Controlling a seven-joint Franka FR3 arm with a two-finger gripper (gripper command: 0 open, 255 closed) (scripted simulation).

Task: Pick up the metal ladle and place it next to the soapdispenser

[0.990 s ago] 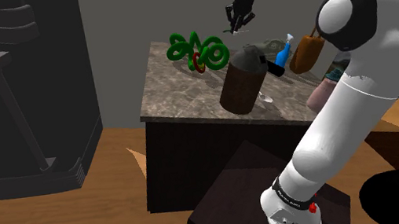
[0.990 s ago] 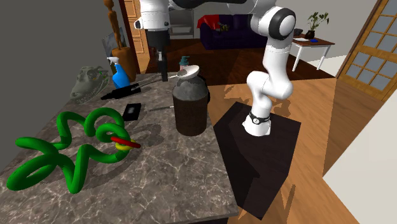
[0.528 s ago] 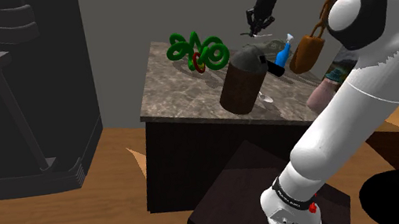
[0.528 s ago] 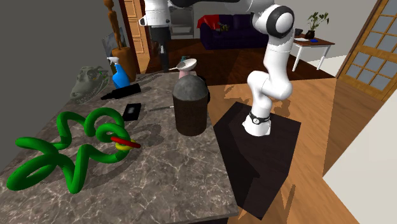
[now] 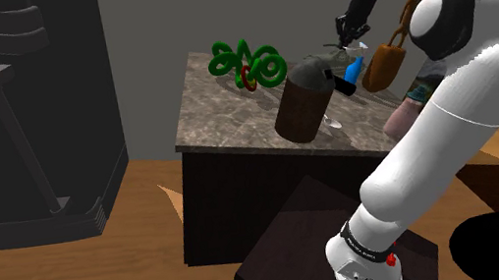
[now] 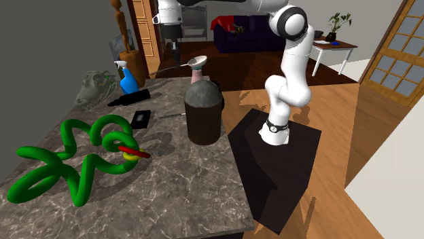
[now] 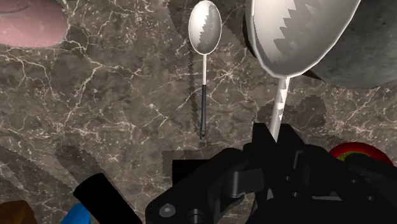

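Note:
My black gripper [image 6: 175, 53] is shut on the thin handle of a silvery metal ladle [image 6: 197, 62], held level in the air above the far end of the marble counter [image 6: 177, 176]. In the wrist view the ladle's bowl [image 7: 299, 32] sticks out ahead of the gripper [image 7: 275, 143], over the dark jar's rim. The pink soap dispenser [image 6: 197, 77] stands behind the dark jar, well to the side of the ladle's bowl; its pink body [image 7: 25, 22] lies off to one side of the gripper. In the shoulder view the gripper [image 5: 352, 29] hangs above the blue spray bottle [image 5: 354, 69].
A tall dark jar [image 6: 204, 112] stands mid-counter. A small spoon [image 7: 203, 38] lies flat on the marble beneath the hand. Nearby are a blue spray bottle [image 6: 128, 80], a brown vase [image 6: 130, 61], a lying black bottle [image 6: 129, 98] and a green coiled tube [image 6: 75, 159].
The gripper has carried the ladle toward the shoulder view's right, away from the green coil and over the counter's far end near the spray bottle. It has kept its hold throughout.

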